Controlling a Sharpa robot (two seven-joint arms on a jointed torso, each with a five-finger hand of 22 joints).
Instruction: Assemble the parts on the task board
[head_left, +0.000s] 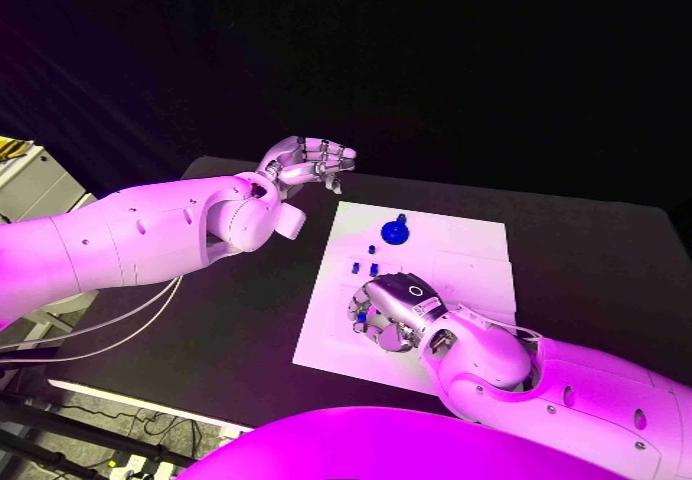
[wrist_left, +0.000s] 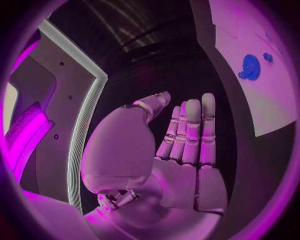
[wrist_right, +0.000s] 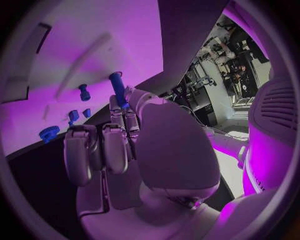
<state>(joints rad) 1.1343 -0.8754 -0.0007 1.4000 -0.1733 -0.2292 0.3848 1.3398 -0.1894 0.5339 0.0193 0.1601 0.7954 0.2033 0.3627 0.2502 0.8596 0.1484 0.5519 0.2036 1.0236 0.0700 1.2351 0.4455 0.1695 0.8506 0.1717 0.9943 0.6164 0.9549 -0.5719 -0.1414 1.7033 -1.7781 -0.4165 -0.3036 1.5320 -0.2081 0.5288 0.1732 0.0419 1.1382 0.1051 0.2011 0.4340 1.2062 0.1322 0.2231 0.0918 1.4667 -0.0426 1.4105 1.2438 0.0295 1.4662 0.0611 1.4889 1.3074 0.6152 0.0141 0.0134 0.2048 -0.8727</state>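
From the head view I see my right hand (head_left: 392, 312) low over the task board (head_left: 469, 245), near the small blue parts (head_left: 372, 266), while my left hand (head_left: 306, 160) hangs beyond the board's far corner, holding nothing. The left wrist view shows that hand's fingers (wrist_left: 190, 131) straight and close together with nothing in them, the blue gear (wrist_left: 249, 66) lying well apart on the board. In the right wrist view I pinch a blue peg (wrist_right: 117, 88) at my fingertips, and I judge that so light a pinch could let it tilt and jam or drop.

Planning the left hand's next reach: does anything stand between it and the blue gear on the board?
Nothing visible does. The left hand hovers off the board's far-left corner, holding nothing. The gear stands in the open at the far end of the board. The right hand works nearer the robot.
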